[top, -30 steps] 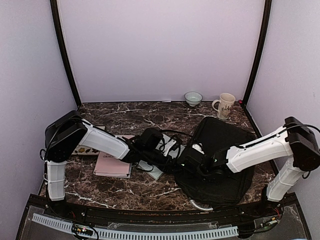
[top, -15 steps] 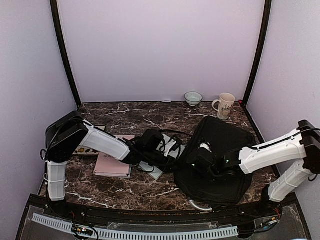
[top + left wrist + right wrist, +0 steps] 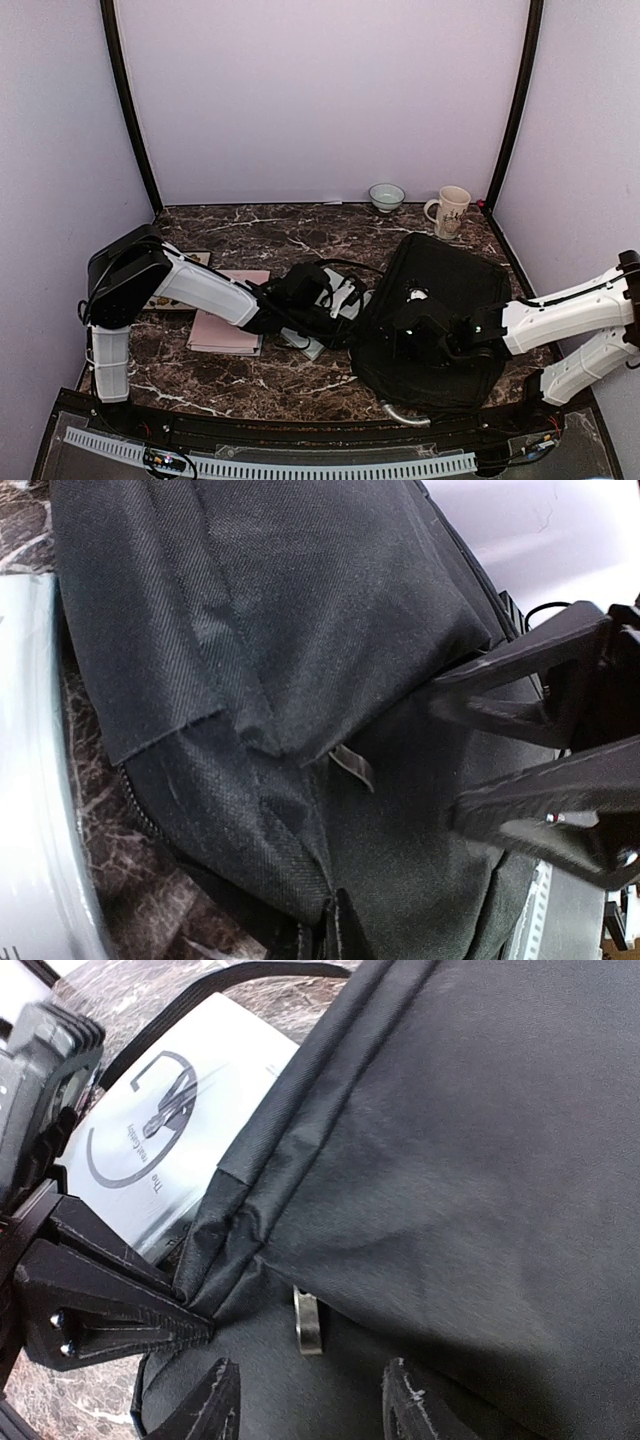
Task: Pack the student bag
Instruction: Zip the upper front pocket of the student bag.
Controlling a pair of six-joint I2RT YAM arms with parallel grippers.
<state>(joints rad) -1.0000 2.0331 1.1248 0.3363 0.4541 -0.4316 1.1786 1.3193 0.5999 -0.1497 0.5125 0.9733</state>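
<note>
The black student bag [image 3: 445, 300] lies flat at the right of the table. My left gripper [image 3: 347, 322] is shut on a fold of the bag's fabric at its left edge; in the left wrist view [image 3: 332, 928] the jaws pinch the cloth, and its tip shows in the right wrist view [image 3: 190, 1322]. My right gripper [image 3: 408, 335] is open and empty just above the bag. In the right wrist view [image 3: 312, 1410] its fingers straddle the spot below a metal zipper pull [image 3: 308, 1322]. The pull also shows in the left wrist view [image 3: 350, 765].
A white booklet [image 3: 338, 292] lies under the left gripper beside the bag. A pink notebook [image 3: 228, 325] and a picture book [image 3: 175, 290] lie further left. A bowl [image 3: 386, 196] and a mug [image 3: 450, 210] stand at the back.
My right arm has swung out to the right and its gripper has slid right across the bag. My left gripper has kept its hold on the bag's edge.
</note>
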